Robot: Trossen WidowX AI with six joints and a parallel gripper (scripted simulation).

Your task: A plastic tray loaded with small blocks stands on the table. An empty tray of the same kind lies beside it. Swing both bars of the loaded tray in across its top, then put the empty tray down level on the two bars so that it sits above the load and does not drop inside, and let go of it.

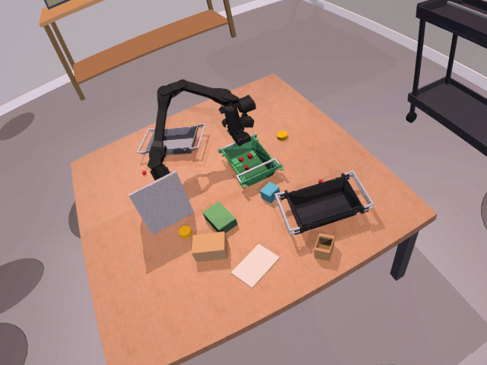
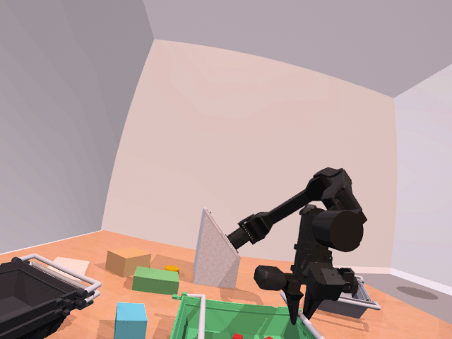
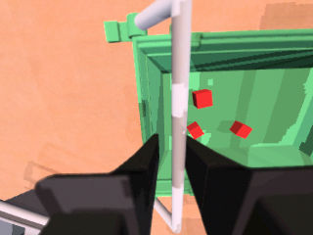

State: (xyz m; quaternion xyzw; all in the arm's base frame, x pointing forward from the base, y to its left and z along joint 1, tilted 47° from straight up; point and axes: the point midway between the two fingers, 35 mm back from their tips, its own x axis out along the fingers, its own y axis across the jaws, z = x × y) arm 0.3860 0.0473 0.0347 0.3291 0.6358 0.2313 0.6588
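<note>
The green loaded tray (image 1: 259, 179) (image 2: 237, 311) (image 3: 254, 35) holds several red blocks (image 1: 249, 156) (image 2: 237, 336) (image 3: 202, 99). Its near-end bar (image 1: 257, 169) (image 2: 201, 313) lies swung in over the top. The far-end bar (image 1: 227, 147) (image 2: 312, 325) (image 3: 179, 73) is tipped up at the tray's end. My gripper (image 1: 243, 142) (image 2: 299, 320) (image 3: 168, 137) points down there, its fingers slightly open, one on each side of this bar, not clamped on it. The grey tray (image 1: 173, 145) (image 2: 347, 309) is empty and lies behind the arm, bars out.
A black tray (image 1: 326, 220) (image 2: 36, 317), bars out, stands at the right. A blue cube (image 1: 269, 192) (image 2: 131, 320) is close to the green tray. A green block (image 1: 219, 215), tan block (image 1: 209, 246) and upright grey panel (image 1: 161, 204) stand nearer the front left.
</note>
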